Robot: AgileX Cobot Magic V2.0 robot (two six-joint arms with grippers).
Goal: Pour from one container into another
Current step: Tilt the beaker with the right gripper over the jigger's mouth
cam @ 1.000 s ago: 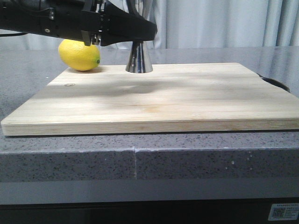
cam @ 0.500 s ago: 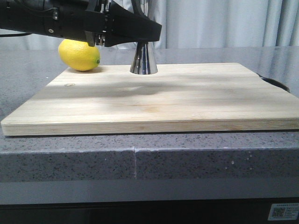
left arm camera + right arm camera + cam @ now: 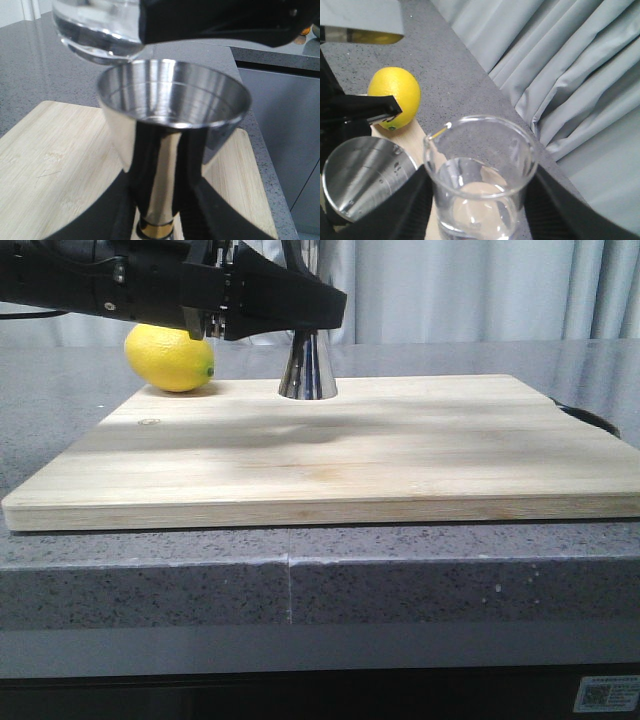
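**Beaker poised over jigger, both arms holding**

Right gripper first: my right wrist camera shows its dark fingers clamped on either side of the small glass beaker, which I hold upright so the little clear liquid pooled in its bottom stays put. The pouring lip faces toward the jigger mouth just beside and below it, which is the reason for that orientation.

On the left wrist camera, the left gripper is closed around the narrow waist of the steel jigger, near its gold band. I grip it there to steady the tall, top-heavy shape while it receives the pour. Its upper cup looks dry, apart from reflections I cannot read for certain. The beaker's base hangs above the rim on one side, apart from it.

From the front, the left gripper hides the jigger's waist; the lower cone and part of the upper one show, held above the wooden board. A lemon sits at the board's far left corner, clear of the pour.

I judge that the tilt has not yet begun.
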